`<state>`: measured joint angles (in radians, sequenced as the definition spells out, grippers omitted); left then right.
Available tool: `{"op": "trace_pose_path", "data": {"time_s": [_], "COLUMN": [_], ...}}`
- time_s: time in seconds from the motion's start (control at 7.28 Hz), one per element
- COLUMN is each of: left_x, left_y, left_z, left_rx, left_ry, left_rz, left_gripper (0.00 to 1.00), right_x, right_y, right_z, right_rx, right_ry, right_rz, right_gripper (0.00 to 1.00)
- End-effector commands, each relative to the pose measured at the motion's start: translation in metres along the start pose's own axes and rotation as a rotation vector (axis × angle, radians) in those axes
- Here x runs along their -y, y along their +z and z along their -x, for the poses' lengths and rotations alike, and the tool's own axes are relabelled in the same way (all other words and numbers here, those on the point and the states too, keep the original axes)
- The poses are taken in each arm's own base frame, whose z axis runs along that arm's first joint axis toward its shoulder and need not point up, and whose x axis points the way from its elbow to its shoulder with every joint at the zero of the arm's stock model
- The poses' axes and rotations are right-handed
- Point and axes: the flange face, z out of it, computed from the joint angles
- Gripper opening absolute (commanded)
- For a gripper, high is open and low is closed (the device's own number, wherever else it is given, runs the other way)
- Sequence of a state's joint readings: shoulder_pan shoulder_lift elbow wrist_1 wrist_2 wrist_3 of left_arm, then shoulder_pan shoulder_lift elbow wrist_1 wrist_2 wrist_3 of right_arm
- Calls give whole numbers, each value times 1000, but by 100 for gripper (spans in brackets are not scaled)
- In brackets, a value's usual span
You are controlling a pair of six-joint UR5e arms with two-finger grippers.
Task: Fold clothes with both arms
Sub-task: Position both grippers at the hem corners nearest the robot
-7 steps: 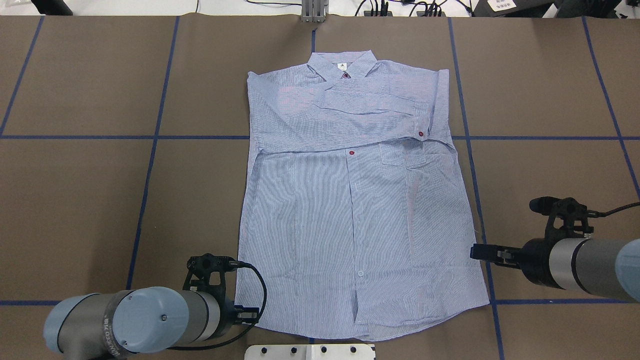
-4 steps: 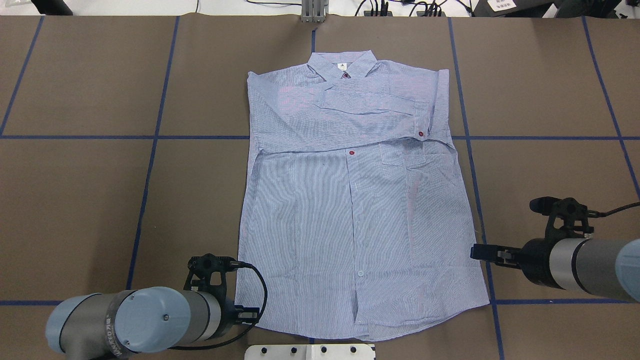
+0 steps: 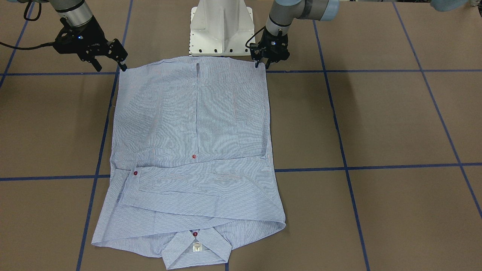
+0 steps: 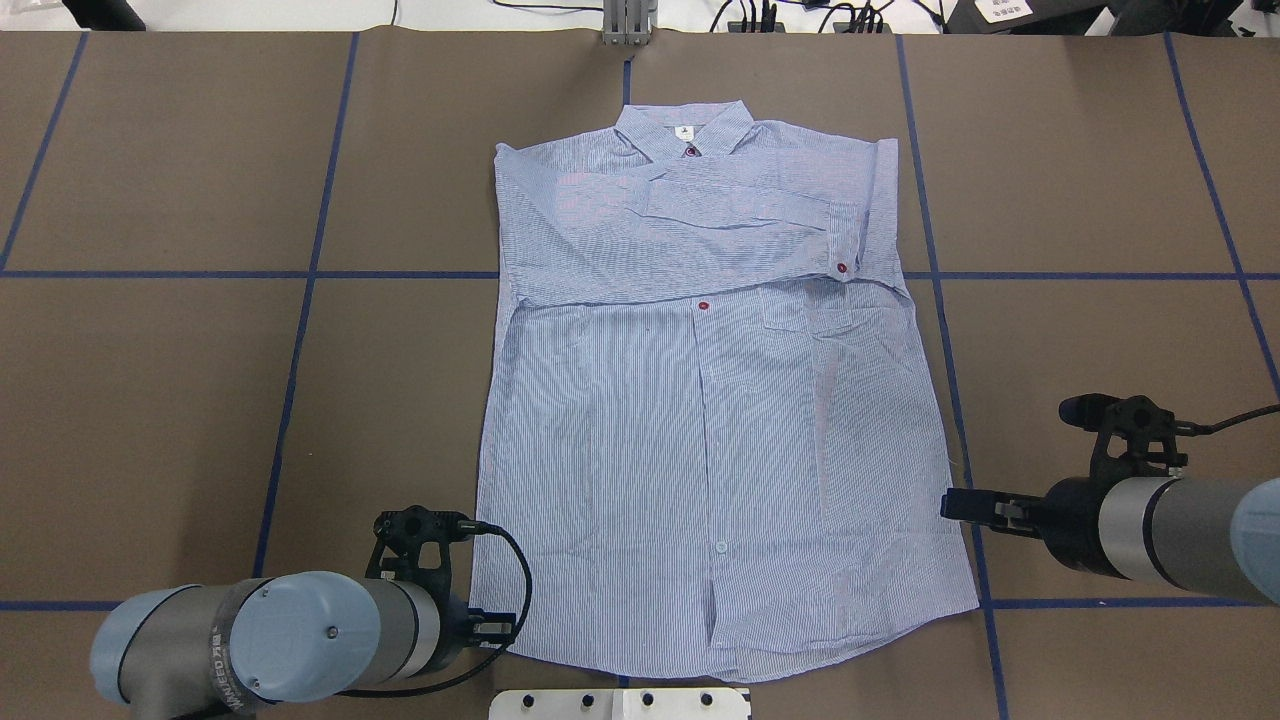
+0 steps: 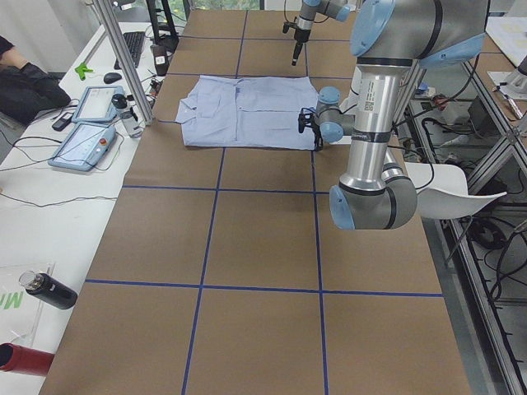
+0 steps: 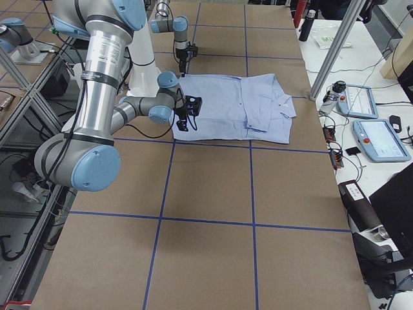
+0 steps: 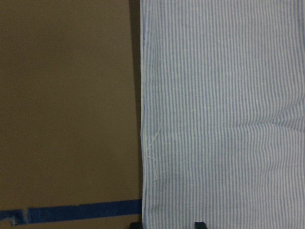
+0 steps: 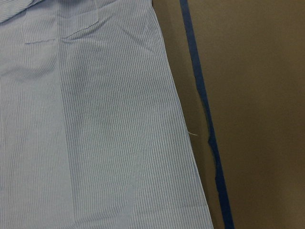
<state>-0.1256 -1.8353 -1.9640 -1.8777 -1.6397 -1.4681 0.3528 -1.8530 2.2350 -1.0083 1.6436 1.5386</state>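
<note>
Between the left hand (image 3: pixel 262 66) and right hand (image 3: pixel 110 67), both with fingers apart, lies the shirt (image 3: pixel 196 124).

The shirt (image 4: pixel 700 420) lies flat on the table (image 4: pixel 150 400) before me, collar (image 4: pixel 684 125) farthest away and sleeves (image 4: pixel 740 205) crossed over its chest. My left gripper (image 4: pixel 495 628) is at the near left hem corner, and my right gripper (image 4: pixel 950 505) is at the right side edge.
</note>
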Motion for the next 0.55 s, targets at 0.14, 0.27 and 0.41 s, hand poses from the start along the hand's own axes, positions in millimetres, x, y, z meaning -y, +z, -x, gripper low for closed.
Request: {"op": "trace_pose_path", "data": {"time_s": [0.14, 0.27, 0.41], "left_x": [-1, -1, -1], "left_y": [0, -1, -3], "left_z": [-1, -2, -3], "left_rx": [-1, -4, -8], "left_ry": [-2, -10, -11], "left_rz": [3, 2, 2], "left_gripper": [29, 13, 0], "right_x": [0, 0, -2], "right_y": [0, 0, 1], "right_z": [0, -1, -5], "right_rx": [-1, -3, -12], "right_ry": [0, 2, 1], "right_rz": [1, 4, 7], "right_gripper": [100, 100, 100]}}
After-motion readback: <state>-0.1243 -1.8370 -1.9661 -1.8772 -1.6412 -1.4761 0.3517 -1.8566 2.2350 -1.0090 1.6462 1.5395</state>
